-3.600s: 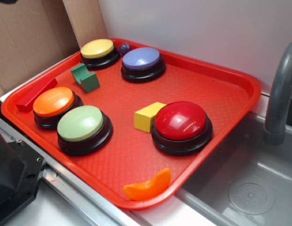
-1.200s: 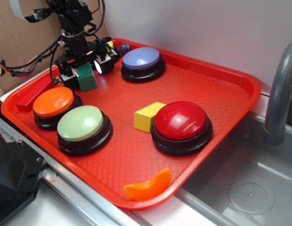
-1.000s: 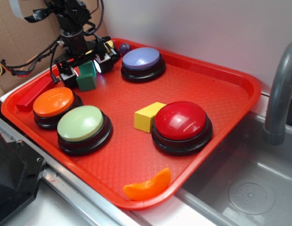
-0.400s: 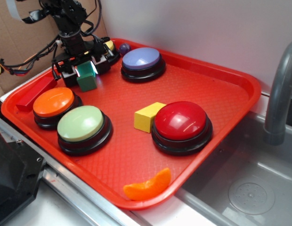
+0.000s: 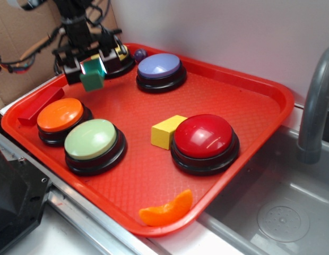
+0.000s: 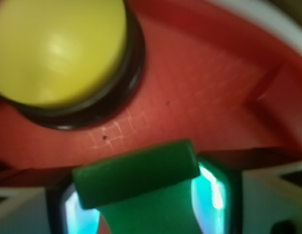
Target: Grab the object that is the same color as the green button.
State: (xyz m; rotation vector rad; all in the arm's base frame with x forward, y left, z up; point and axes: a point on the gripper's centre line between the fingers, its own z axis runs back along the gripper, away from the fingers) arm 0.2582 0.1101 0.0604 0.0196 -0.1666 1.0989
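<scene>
So the tool (image 5: 90, 66) is up in the upper left of the exterior frame and it's clamped on the green block (image 5: 92, 78), which sits right btwn the 2 fingers. No offset to fix; the block isn't off to 1 side of the tool, it's in it. Wrist view backs that up: green block (image 6: 136, 183) fills the bottom center of the frame, with the lit fingers (image 6: 212, 187) pressed on either side.

The relation that matters imo is block vs tray. In the exterior view the block looks clear of the red tray (image 5: 217, 95), hanging above the floor of it, but I can't say for sure from this angle. In the wrist view its long axis runs roughly up-down in the frame, w/ the yellow button (image 6: 58, 48) at upper left and tray floor showing behind it.

The green button (image 5: 92, 139) it matches is at lower left of the exterior frame, well apart from the tool, next to the orange button (image 5: 60, 115). Color match checks out: both green, block just darker.

My read: the grab is basically done, and what's left is straight up so it doesn't clip the yellow button's base. The hold looks centered, so slip risk seems low.
</scene>
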